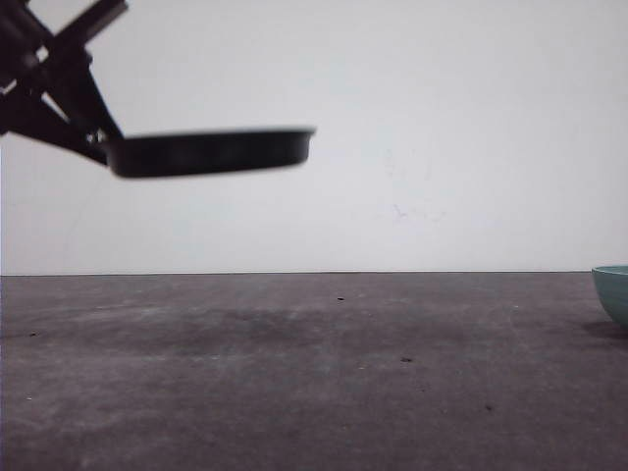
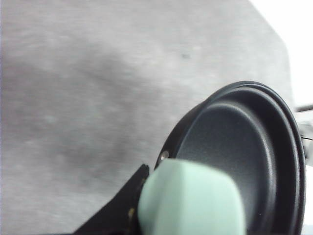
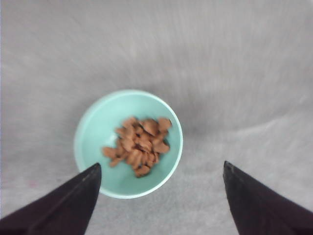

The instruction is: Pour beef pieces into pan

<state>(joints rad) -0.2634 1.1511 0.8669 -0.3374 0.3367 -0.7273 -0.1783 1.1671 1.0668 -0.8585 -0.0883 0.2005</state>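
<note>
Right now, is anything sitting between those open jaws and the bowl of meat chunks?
Nothing visible. In the right wrist view the right gripper is open above the teal bowl, and only bare grey table surrounds it. The beef pieces lie uncovered inside. The left gripper holds the pan in the air.

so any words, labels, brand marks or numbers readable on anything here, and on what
None can be read in any view.
pan: plain black, no marking visible.
pan handle: plain mint green, blurred.
bowl: plain teal, no print.
beef pieces: no labels.
table: only dark specks.
</note>
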